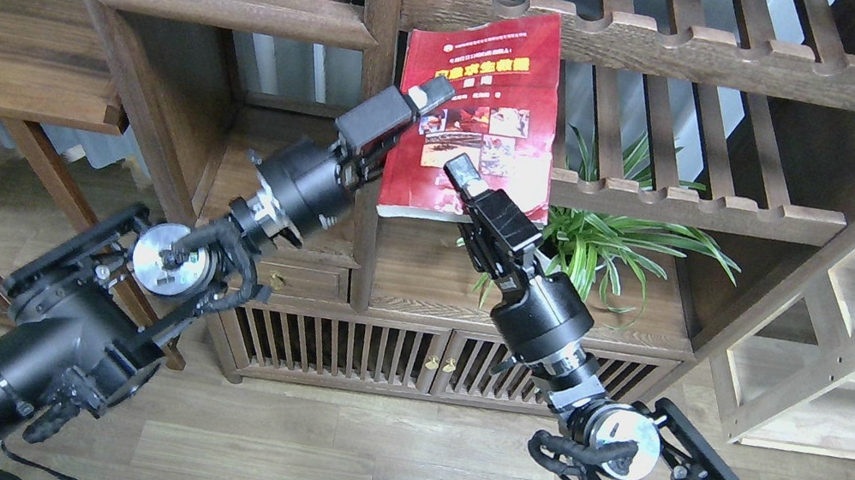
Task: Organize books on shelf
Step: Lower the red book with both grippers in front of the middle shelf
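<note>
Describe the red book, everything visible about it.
The red book is a glossy paperback, closed, front cover toward the camera, with yellow title characters and a cluster of small photos below. It hangs roughly upright in front of the slatted rack, off any shelf. The right gripper clamps its lower edge; the left gripper overlaps its left side, though contact there is unclear.

Even bright daylight, sharp focus, soft shadows, slight edge distortion.
</note>
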### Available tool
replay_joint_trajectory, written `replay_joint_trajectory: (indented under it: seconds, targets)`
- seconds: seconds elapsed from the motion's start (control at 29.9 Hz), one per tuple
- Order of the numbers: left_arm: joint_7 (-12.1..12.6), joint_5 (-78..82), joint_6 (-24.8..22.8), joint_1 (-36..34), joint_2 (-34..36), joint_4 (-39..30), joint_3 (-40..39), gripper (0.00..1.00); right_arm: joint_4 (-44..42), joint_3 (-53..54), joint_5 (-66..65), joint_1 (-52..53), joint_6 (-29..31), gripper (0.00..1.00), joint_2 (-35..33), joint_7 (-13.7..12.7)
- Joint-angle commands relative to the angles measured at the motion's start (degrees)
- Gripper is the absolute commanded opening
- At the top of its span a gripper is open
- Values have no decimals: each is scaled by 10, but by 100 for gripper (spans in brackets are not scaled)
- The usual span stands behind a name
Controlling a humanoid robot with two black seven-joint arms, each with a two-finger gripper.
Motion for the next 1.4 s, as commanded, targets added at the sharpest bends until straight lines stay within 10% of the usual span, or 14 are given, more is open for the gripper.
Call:
replay_joint_trajectory:
  seconds: [0.0,0.17,0.67,0.9,1.37]
  targets:
    - [1,-1,-4,11,0,1,-2,27,-1,2,0,0,0,1,-1,0]
    - [1,-31,-4,13,0,3,-3,5,-1,5,0,0,0,1,0,0]
    - [1,-36,-4,12,0,-2,-2,0,-2,19,0,-1,0,6,-10,0]
    - [2,-34,-4,12,0,-2,3,0,-3,65,1,-15,0,38,-23,1]
    - [25,-15,-4,10,0,-22,3,0,-16,146,2,-15,0,53,-26,1]
